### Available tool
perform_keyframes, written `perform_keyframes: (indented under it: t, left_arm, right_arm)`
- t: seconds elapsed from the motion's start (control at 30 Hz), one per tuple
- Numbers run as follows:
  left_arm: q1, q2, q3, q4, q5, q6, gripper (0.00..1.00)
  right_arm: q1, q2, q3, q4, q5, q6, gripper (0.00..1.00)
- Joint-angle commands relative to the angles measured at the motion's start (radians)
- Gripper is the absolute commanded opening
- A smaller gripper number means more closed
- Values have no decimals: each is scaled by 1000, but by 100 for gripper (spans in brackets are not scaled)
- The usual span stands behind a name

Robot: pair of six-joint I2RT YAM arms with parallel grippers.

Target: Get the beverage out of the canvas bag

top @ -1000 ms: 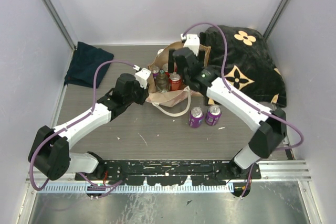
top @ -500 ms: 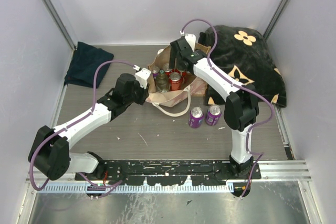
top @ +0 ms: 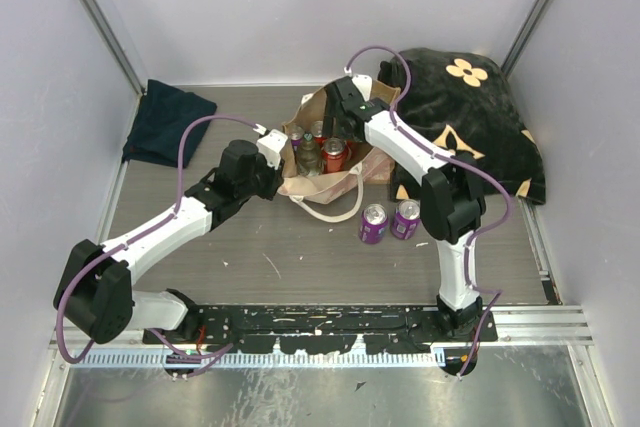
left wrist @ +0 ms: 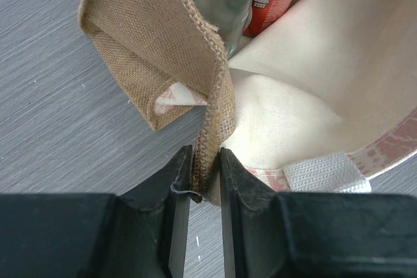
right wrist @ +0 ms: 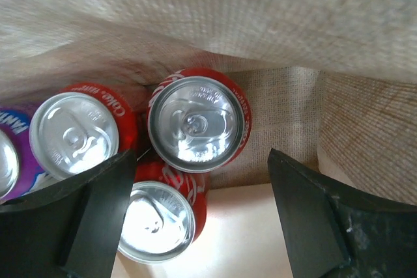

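Note:
The tan canvas bag (top: 312, 105) stands open at the back middle of the table. It holds several drinks: red cola cans (top: 333, 155), a glass bottle (top: 309, 153) and a purple can (top: 296, 137). My left gripper (top: 279, 159) is shut on the bag's left burlap rim (left wrist: 215, 105), its jaws pinching the edge (left wrist: 207, 161). My right gripper (top: 347, 127) reaches down into the bag's mouth. It is open (right wrist: 202, 155) just above the upright red cans, one (right wrist: 195, 122) between the fingers, another (right wrist: 156, 221) below it, a third (right wrist: 75, 135) to the left.
Two purple cans (top: 373, 224) (top: 406, 218) stand on the table in front of the bag. A cream handle loop (top: 330, 211) lies beside them. A black blanket with tan flowers (top: 470, 127) is at the back right. A navy folded cloth (top: 168, 122) is at the back left.
My right arm has folded its elbow in toward the middle and the gripper has gone farther into the bag's mouth. The left arm has not moved.

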Motion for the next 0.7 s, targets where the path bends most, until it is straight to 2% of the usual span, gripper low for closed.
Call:
perform_keyframes:
  t: [0.0,0.2,0.47,0.53,0.6,0.67]
  left_arm:
    - [1,8,-27,-17,-4,9,29]
    - [1,12,-26,-17,1,10,29]
    - [0,16,-25,-21,0,11,29]
    - [0,16,-25,-21,-2,13,29]
    - [0,17,-23,-24,-2,15,29]
    - [1,18,-21,-27,-4,17,29]
  right_arm:
    - [-17,42,5,53,-7,32,87]
    - [-21,78,17,79,4,55,81]
    - [-31,111,19,91,-8,66,68]
    - [-31,122,17,82,-18,62,54]
    - [-31,123,7,78,-27,60,31]
    - [-31,122,5,70,-31,53,4]
